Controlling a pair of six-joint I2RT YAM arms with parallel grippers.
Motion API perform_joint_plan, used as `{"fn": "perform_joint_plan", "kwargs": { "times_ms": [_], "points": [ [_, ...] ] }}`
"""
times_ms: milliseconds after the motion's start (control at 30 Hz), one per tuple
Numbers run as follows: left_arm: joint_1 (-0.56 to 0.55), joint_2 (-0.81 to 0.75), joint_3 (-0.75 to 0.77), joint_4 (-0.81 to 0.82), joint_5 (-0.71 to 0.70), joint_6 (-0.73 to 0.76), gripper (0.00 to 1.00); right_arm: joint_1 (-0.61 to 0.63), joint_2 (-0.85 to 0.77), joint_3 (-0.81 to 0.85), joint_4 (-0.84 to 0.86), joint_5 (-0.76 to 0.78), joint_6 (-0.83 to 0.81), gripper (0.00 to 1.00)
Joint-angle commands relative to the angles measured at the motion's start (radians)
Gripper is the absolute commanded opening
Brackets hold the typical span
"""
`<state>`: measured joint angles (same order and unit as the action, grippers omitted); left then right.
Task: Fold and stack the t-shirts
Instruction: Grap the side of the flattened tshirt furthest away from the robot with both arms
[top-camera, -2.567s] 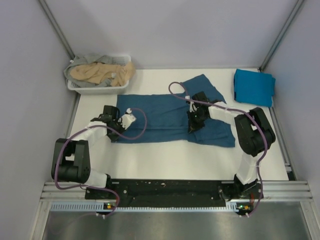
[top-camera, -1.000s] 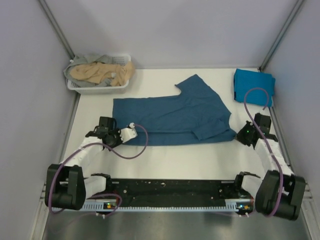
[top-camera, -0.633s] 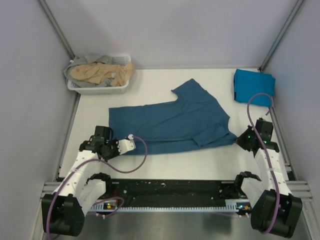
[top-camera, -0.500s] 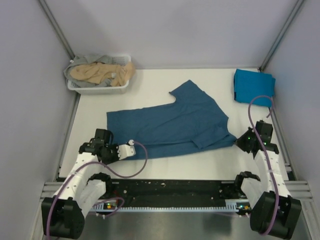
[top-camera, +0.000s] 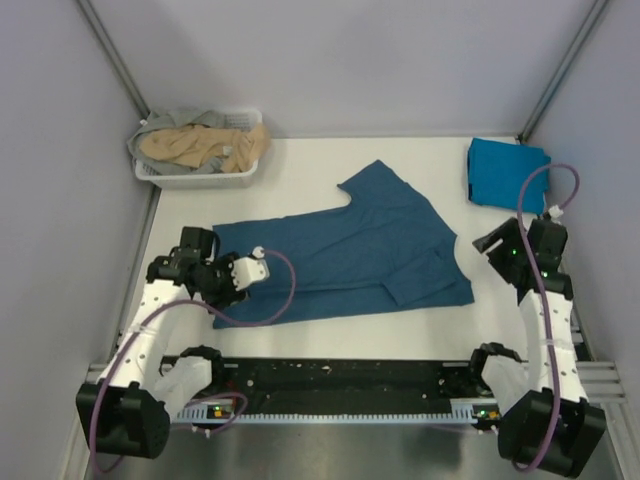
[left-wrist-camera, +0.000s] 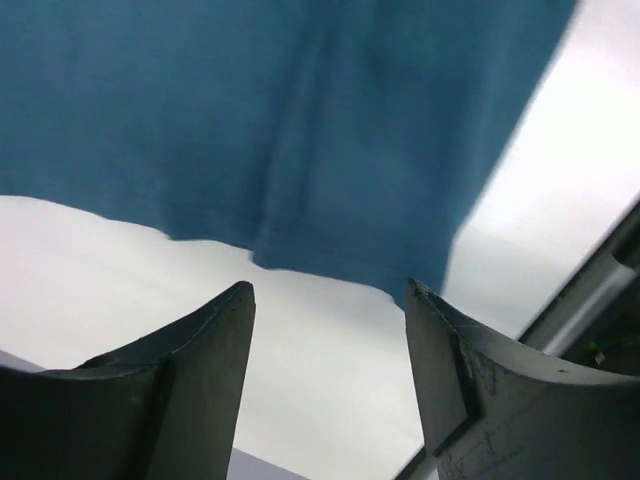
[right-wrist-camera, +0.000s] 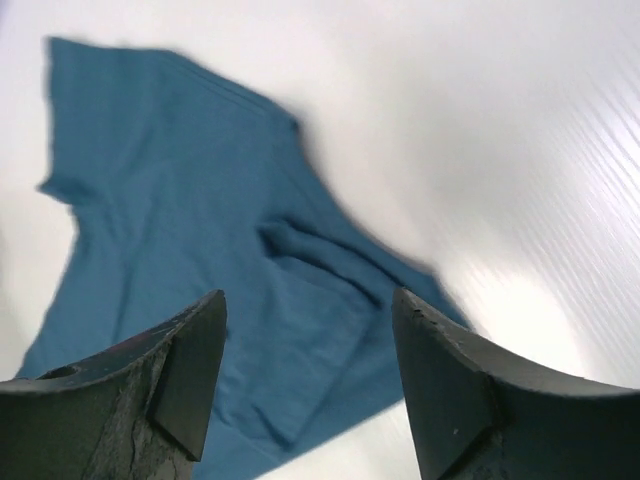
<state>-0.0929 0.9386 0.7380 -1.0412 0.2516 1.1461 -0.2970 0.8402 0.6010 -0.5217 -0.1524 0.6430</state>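
Dark teal shirt (top-camera: 340, 255): spread flat across the middle of the white table (top-camera: 300, 170).
Cyan shirt (top-camera: 507, 172): folded, far right corner.
Left gripper (left-wrist-camera: 330, 295): fingers apart, empty, over the teal shirt's left edge.
Right gripper (right-wrist-camera: 305, 300): fingers apart, empty, near its right end.
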Motion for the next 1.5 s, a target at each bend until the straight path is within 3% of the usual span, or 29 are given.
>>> {"fn": "perform_joint_plan", "kwargs": {
  "times_ms": [0, 100, 300, 467, 633, 833, 1033, 1233, 1467],
  "points": [
    [0.013, 0.095, 0.098, 0.154, 0.063, -0.188, 0.64, 0.125, 0.112, 0.213, 0.114, -0.027, -0.112, 0.65],
    [0.036, 0.196, 0.162, 0.312, -0.003, -0.365, 0.63, 0.242, 0.309, 0.423, 0.085, -0.019, -0.258, 0.66],
    [0.148, 0.434, 0.359, 0.443, -0.035, -0.653, 0.61, 0.326, 0.779, 0.901, 0.000, -0.147, -0.427, 0.63],
    [0.206, 0.597, 0.475, 0.475, -0.041, -0.766, 0.61, 0.374, 1.153, 1.300, -0.105, -0.101, -0.477, 0.63],
    [0.255, 0.758, 0.550, 0.471, -0.041, -0.824, 0.62, 0.417, 1.462, 1.594, -0.185, -0.055, -0.496, 0.61],
    [0.285, 0.884, 0.590, 0.500, -0.028, -0.821, 0.63, 0.452, 1.662, 1.717, -0.225, -0.004, -0.526, 0.61],
    [0.286, 0.967, 0.632, 0.506, -0.026, -0.822, 0.63, 0.480, 1.682, 1.682, -0.322, 0.094, -0.511, 0.56],
    [0.286, 1.010, 0.653, 0.504, 0.005, -0.823, 0.61, 0.489, 1.639, 1.573, -0.336, 0.053, -0.531, 0.41],
    [0.286, 1.008, 0.641, 0.521, 0.058, -0.815, 0.52, 0.503, 1.608, 1.542, -0.334, -0.013, -0.539, 0.08]
  ]
}}
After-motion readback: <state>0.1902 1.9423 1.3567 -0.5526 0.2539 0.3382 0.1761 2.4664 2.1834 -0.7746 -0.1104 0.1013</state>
